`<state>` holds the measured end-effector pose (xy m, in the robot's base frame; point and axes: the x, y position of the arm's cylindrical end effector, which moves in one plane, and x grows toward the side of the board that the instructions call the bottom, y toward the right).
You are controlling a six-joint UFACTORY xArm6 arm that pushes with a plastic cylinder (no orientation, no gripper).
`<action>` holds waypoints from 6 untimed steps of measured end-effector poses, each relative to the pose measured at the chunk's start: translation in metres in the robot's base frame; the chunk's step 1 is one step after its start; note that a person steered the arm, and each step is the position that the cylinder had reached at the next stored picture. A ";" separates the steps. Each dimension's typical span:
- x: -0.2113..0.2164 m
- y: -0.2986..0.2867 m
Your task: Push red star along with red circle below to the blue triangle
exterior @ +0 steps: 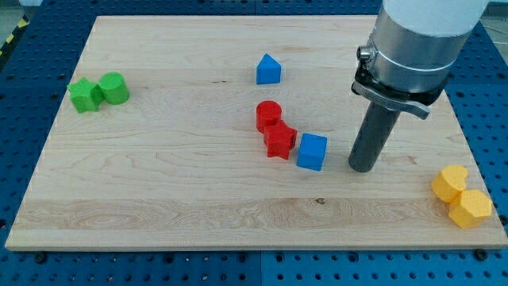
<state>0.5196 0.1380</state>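
The red star (280, 141) lies near the board's middle, touching the red circle (268, 116) just above and to its left. The blue triangle (268, 70) sits higher up, a gap above the red circle. A blue cube (312, 152) touches the red star's right side. My tip (363, 167) rests on the board to the right of the blue cube, a small gap away, and does not touch any block.
A green star (84, 95) and a green circle (114, 88) sit together at the view's left. Two yellow blocks (450, 183) (471, 208) lie at the lower right edge. The wooden board (159, 191) ends on a blue perforated table.
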 end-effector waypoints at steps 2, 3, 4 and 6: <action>-0.001 0.000; 0.013 -0.011; 0.014 -0.021; 0.024 -0.052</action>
<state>0.5438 0.0857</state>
